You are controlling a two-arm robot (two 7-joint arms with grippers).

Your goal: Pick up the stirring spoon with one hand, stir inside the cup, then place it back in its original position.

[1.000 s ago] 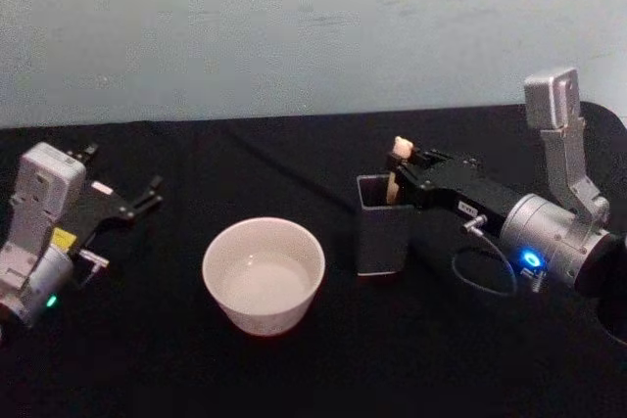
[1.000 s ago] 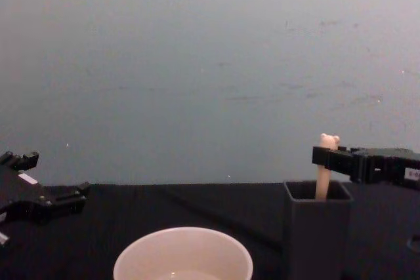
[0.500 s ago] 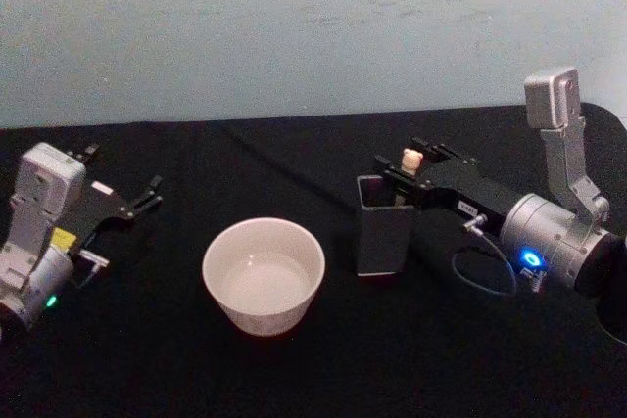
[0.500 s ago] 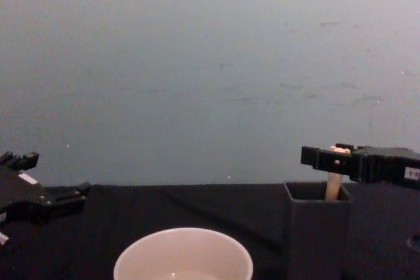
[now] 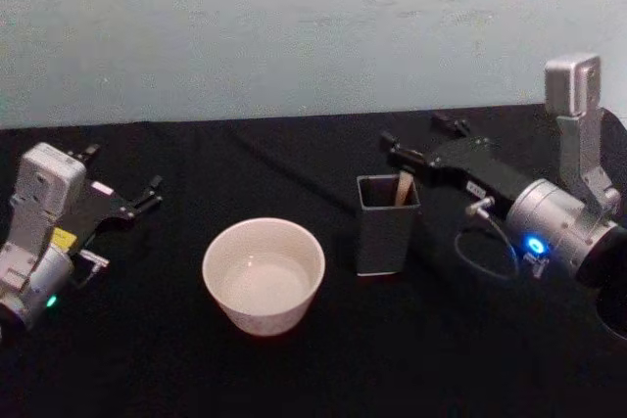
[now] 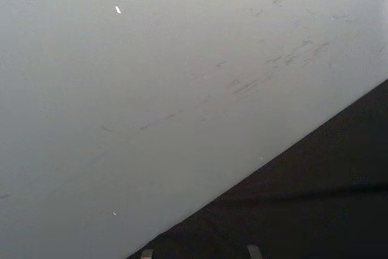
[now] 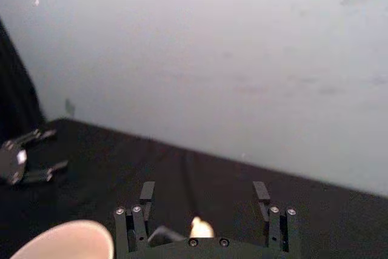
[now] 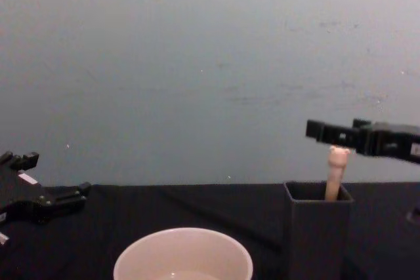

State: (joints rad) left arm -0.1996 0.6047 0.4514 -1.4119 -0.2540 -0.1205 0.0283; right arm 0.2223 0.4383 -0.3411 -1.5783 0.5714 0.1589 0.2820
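Landmark: dark grey square holder, one only, standing upright on the black table.

Count: one stirring spoon, one cup, one holder, two grippers.

Stirring spoon: stands in the holder, handle up and leaning a little toward the holder's right wall. In the chest view the bear-head knob and upper handle rise above the holder's rim; the neck and bowl are hidden inside. In the head view only a beige length of handle shows against the holder's back right corner. Nothing touches it.

Cup: one, cream-white, left of the holder and slightly nearer the robot, close beside it but not touching. Upright, rim unbroken. The inside looks pale; I cannot tell whether it holds liquid.

Right gripper: above and behind the holder's right side, blue ring lit on its wrist. In the chest view its tips sit just above the knob, clear of it. The right wrist view shows both fingers spread wide, with the knob low between them and no contact. Holding nothing.

Left gripper: far left of the holder, beyond the cup, low over the table. Fingers apart, empty.
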